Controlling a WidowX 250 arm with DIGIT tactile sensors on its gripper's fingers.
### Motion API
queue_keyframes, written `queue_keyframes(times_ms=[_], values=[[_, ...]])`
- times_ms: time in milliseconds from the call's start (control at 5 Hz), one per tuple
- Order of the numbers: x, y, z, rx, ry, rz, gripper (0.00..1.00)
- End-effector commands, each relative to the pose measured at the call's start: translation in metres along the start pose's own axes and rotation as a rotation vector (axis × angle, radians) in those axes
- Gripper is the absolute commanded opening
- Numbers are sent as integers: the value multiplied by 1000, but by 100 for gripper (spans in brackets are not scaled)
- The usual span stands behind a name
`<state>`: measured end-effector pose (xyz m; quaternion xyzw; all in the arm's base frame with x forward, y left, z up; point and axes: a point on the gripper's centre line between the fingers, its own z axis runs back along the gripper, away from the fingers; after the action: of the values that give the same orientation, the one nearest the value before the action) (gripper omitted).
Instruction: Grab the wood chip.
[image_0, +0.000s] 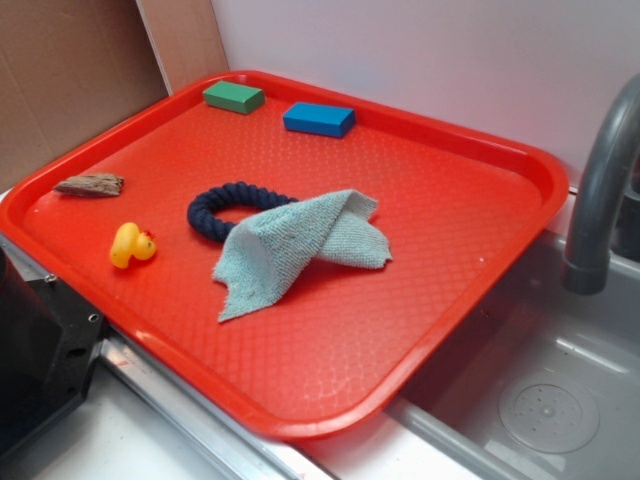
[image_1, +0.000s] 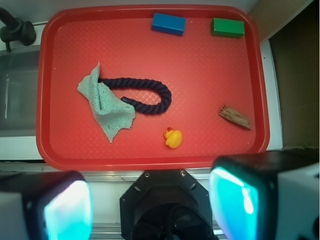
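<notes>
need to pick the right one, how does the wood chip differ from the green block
Colour: the wood chip is dull brown-grey; the green block is bright green.
Shape: the wood chip is a thin, irregular sliver with pointed ends; the green block is a thicker, clean-edged rectangle.
Place: in the wrist view the wood chip lies near the tray's right rim, by the yellow duck; the green block sits in the far right corner.
Both rest free on the tray.

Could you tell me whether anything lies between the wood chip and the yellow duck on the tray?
Nothing does. In the wrist view, only bare red tray separates the wood chip from the duck; the exterior view agrees.
</notes>
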<state>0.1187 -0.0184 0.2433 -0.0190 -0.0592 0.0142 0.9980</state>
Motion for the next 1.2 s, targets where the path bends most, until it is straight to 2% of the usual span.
queue_keyframes(times_ms=[0,200,400,600,800,1000], values=[[0,0,0,0,0,0,100],[23,37,-40,59,40,-208,100],[36,78,-77,73,115,-397,100],[34,105,-97,53,127,-466,100],[25,139,-117,70,179,-565,100],[15,158,-133,145,99,-609,100]])
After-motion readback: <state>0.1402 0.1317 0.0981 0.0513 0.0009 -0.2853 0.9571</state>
